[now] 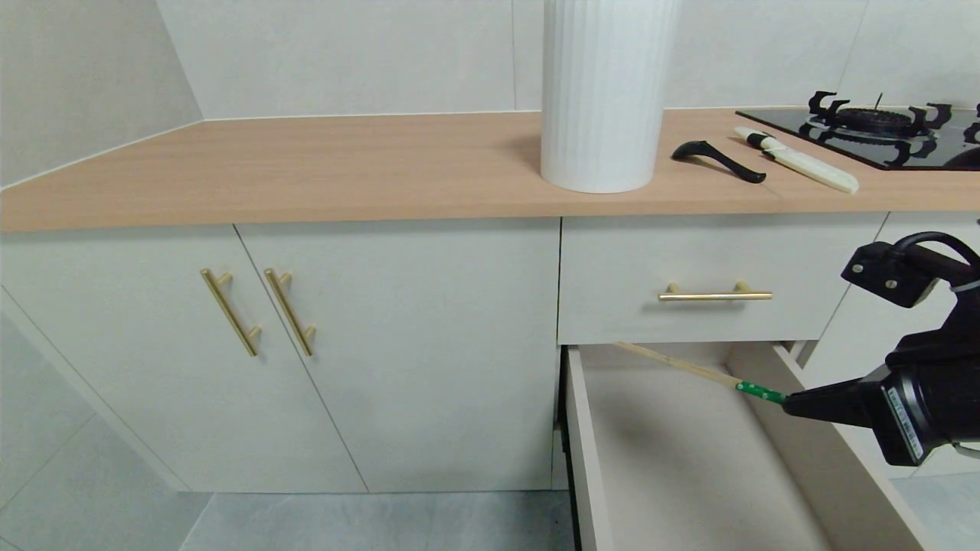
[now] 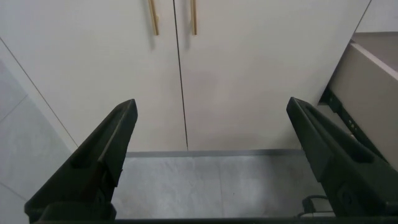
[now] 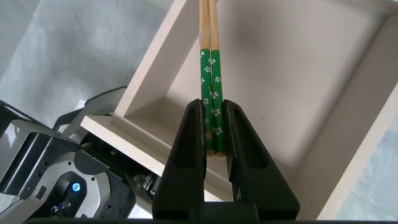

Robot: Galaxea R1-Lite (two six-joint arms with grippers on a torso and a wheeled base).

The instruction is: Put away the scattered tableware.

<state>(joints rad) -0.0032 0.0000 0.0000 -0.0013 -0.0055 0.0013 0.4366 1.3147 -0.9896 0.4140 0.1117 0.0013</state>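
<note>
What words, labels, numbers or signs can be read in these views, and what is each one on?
White sticker on the right gripper: there is print, but it is too small to read.
Held chopsticks: white flower pattern on green, no text.
No other text shows.

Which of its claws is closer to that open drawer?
Right. The right gripper holds chopsticks over the drawer; the left gripper faces the cupboard doors beside it.
</note>
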